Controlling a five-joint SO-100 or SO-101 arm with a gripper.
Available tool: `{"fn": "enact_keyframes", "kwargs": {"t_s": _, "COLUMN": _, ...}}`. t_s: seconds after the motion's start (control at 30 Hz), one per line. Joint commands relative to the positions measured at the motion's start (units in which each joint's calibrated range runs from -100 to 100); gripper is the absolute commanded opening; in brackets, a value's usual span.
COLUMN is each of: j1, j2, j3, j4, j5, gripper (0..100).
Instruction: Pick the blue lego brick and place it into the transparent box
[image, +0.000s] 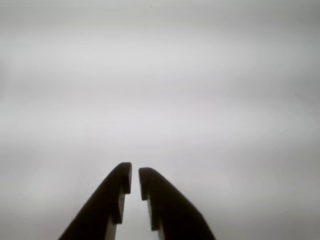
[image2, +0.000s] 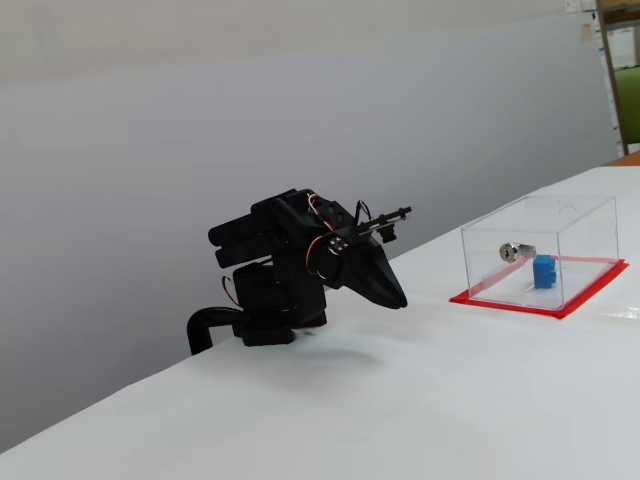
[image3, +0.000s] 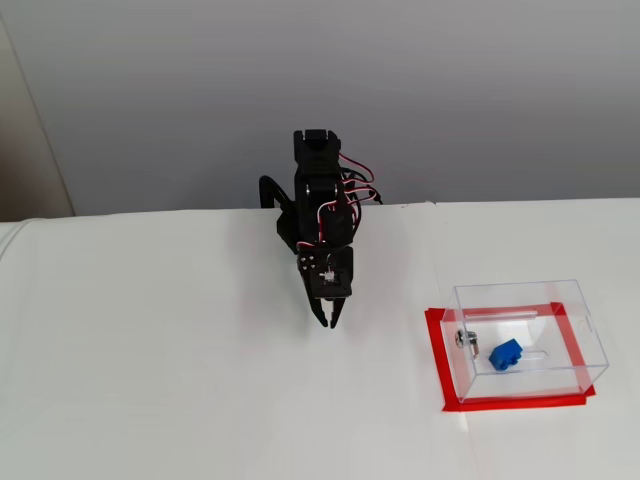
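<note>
I have the arm folded low over its base, the gripper pointing down at bare white table; in the wrist view the gripper shows its two dark tips nearly together, only a thin slit between them and nothing held. The blue lego brick already looks to lie inside the transparent box, near the small silver lock, well apart from the claw; a fixed view from the side puts the brick on the red base too. I judge it light, rigid, slick plastic; I would pinch it across its flat side walls, not the studs.
</note>
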Motion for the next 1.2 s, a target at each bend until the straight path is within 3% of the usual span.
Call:
{"fn": "enact_keyframes", "kwargs": {"t_s": 0.0, "j1": 0.72, "j2": -0.85, "j3": 0.96, "j4": 0.71, "j5": -0.50, "gripper": 1}}
{"fn": "enact_keyframes", "kwargs": {"t_s": 1.17, "j1": 0.94, "j2": -0.59, "j3": 0.87, "j4": 0.10, "j5": -0.81, "gripper": 1}}
